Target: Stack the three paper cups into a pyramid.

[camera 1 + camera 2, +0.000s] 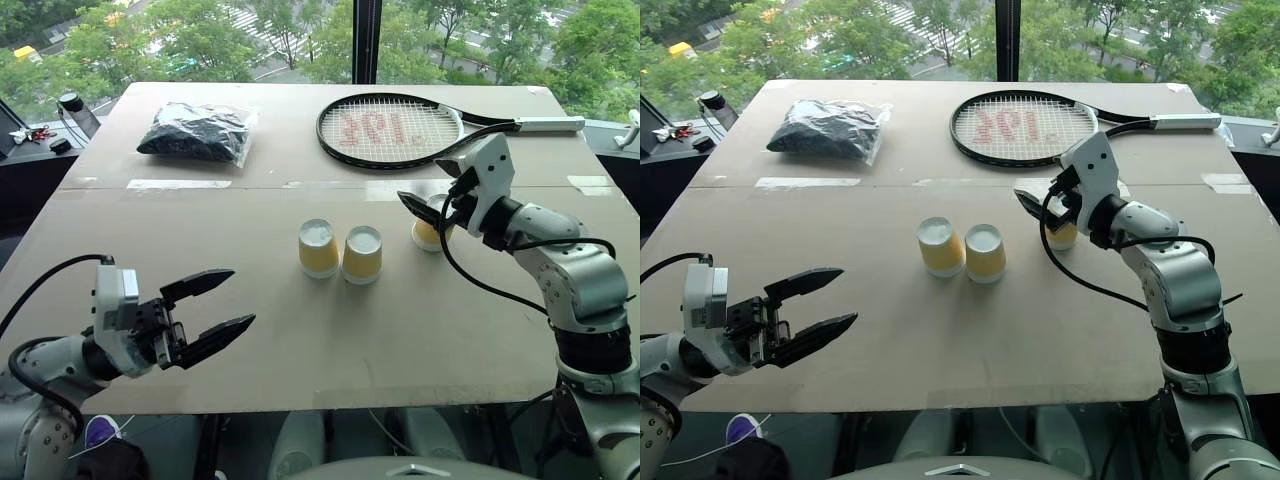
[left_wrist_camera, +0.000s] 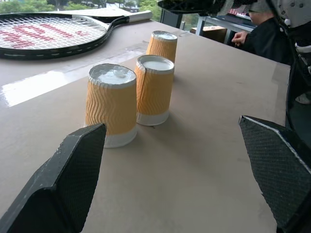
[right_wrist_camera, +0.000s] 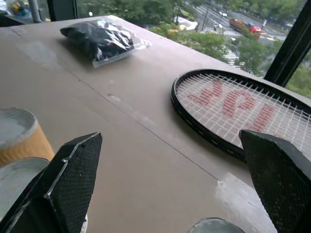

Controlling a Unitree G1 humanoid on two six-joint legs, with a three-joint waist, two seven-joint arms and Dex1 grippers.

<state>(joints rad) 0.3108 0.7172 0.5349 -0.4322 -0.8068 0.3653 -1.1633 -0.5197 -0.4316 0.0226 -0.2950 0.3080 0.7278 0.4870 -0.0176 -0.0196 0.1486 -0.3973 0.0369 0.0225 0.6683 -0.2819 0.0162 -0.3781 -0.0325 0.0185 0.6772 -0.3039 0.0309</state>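
A: Start at the left. What does the left gripper [image 1: 222,306] do?

B: It hovers low over the near left part of the tan board table [image 1: 400,340], pointing toward the middle, its two black fingers spread wide with nothing between them.

A: And further back on that side?

B: A clear plastic bag of dark material [image 1: 198,131] lies flat near the far left corner.

A: Where are the cups?

B: Two small yellow-orange ribbed paper cups with white rims sit upside down in the middle of the table, the left cup [image 1: 318,248] and the middle cup [image 1: 362,254] touching or nearly so. The third cup [image 1: 428,235] of the same kind stands apart to their right, also base up, partly hidden behind the right gripper [image 1: 432,205]. None is stacked; all three rest on the table.

A: Is that gripper holding it?

B: No. Its fingers stand wide apart just above and around the cup's top, gripping nothing.

A: Anything behind it?

B: A black-framed tennis racket with white strings and a red logo [image 1: 392,130] lies flat, its white handle pointing right.
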